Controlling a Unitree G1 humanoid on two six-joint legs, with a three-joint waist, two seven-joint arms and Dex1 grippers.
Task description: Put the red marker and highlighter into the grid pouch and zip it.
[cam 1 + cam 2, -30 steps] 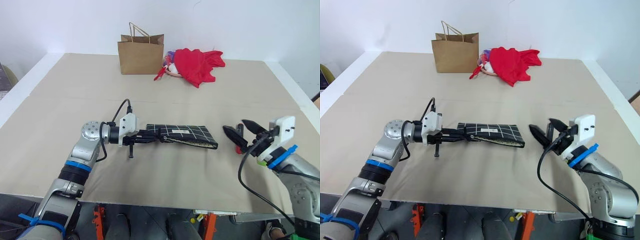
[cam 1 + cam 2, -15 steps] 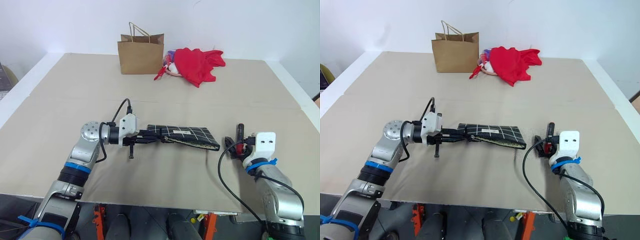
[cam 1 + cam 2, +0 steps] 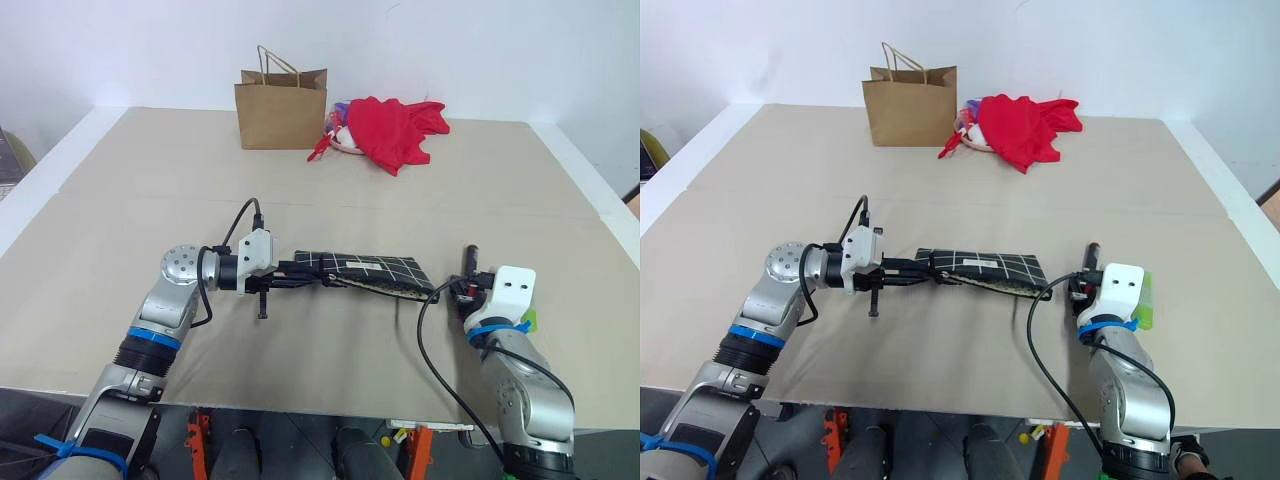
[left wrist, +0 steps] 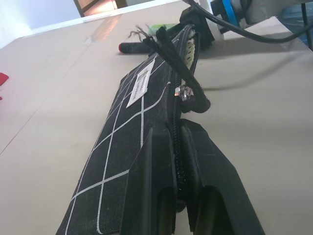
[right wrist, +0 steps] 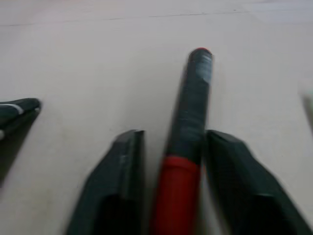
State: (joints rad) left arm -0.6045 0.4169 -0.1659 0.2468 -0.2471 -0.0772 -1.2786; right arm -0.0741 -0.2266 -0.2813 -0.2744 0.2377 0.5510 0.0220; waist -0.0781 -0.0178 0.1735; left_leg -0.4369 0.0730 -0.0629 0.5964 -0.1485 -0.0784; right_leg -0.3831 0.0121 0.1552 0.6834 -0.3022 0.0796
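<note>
Marker axis: red marker (image 5: 188, 142) lies lengthwise between right gripper (image 5: 173, 152) fingers, not yet clamped; left gripper (image 4: 178, 161) pinches grid pouch (image 4: 132, 112) edge.

My test bench in a bare lab, beige table (image 3: 150, 190), plain white walls (image 3: 480, 50), brown paper bag (image 3: 281, 108) at far edge

We see a wide beige tabletop (image 3: 150, 190) with a white rim. At its far edge a brown paper bag (image 3: 282, 108) stands upright, and just beside it on the right lies a red cloth heap (image 3: 395, 128). Nearer to us, around the middle, the grid pouch (image 3: 375, 272) is at the surface. To its right the red marker (image 5: 188, 137) lies on the bare top, and the light-green highlighter (image 3: 1145, 300) lies just beyond that.
</note>
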